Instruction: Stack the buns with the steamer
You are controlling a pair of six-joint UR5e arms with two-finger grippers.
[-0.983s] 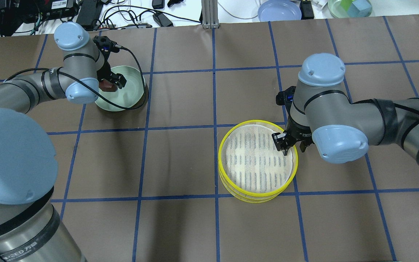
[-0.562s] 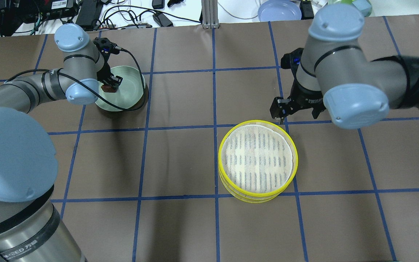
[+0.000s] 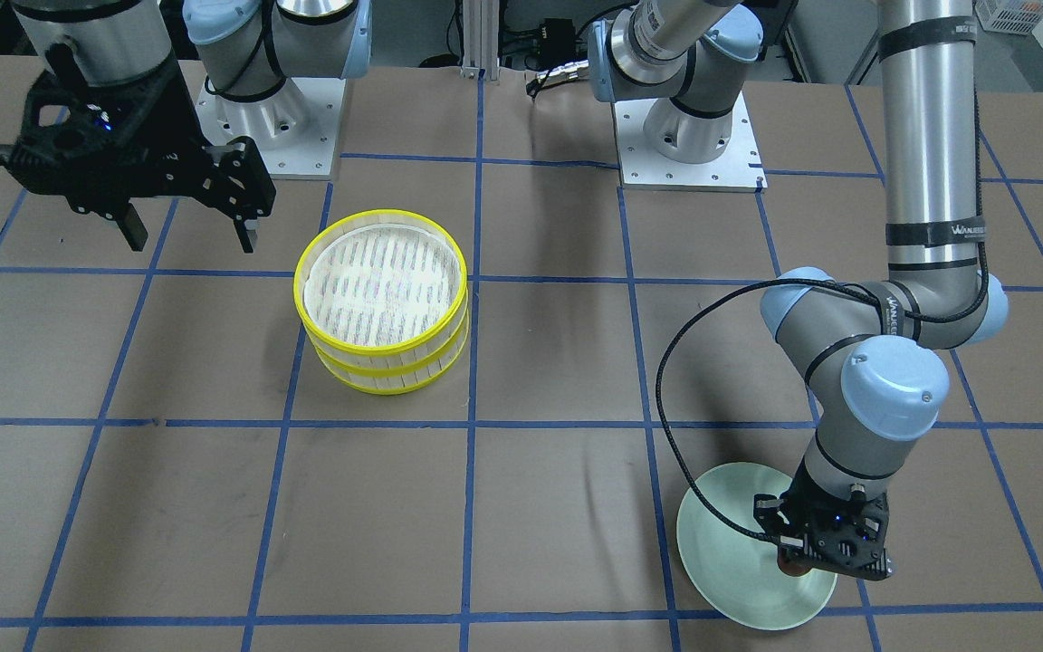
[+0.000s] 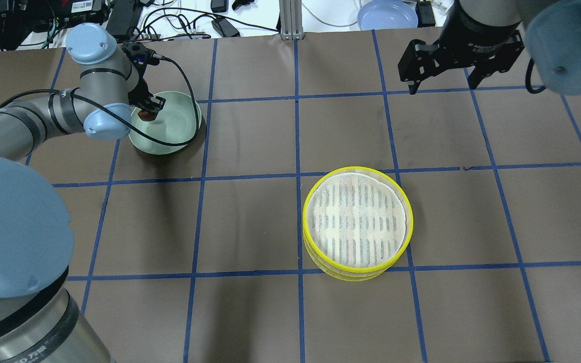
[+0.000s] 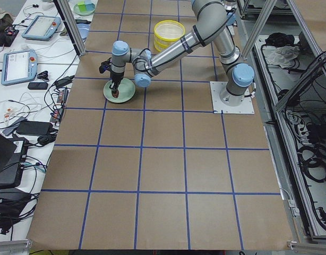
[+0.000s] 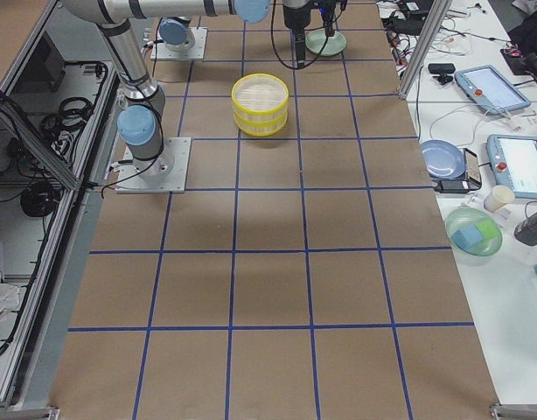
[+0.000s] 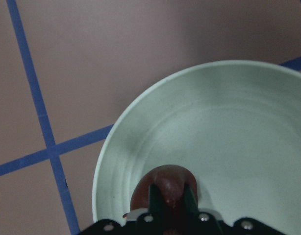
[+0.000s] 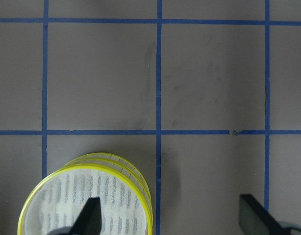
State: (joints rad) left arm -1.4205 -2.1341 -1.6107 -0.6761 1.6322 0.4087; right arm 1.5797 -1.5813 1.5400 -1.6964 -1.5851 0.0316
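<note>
The left gripper (image 4: 149, 110) is pinching the brown bun (image 7: 163, 177) over the plate (image 4: 182, 128), at the upper left of the overhead view. In the wrist view its fingers (image 7: 154, 197) are pressing in on both sides of the bun, close to the plate's left rim. I cannot tell whether the bun is clearing the plate yet. The steamer (image 4: 304, 222), two tiers stacked with the top floor bare, is sitting right of centre, well apart from the plate. The right gripper (image 4: 442, 83) is hanging high at the upper right, jaws spread wide and carrying nothing. The cream bun is showing in no view.

The grip is looking like the main risk. The bun is glossy and rounded, and the fingers are catching only a narrow band of it. It may be squeezed out or roll loose on the carry across to the steamer.

The cable (image 4: 185, 96) is looping over the plate's far rim, so a fast pull-away could be dragging or tipping the plate.

The tiers are sitting slightly off-centre on each other. A release from too high, or a finger clipping the yellow rim, could be knocking the top tier askew.
</note>
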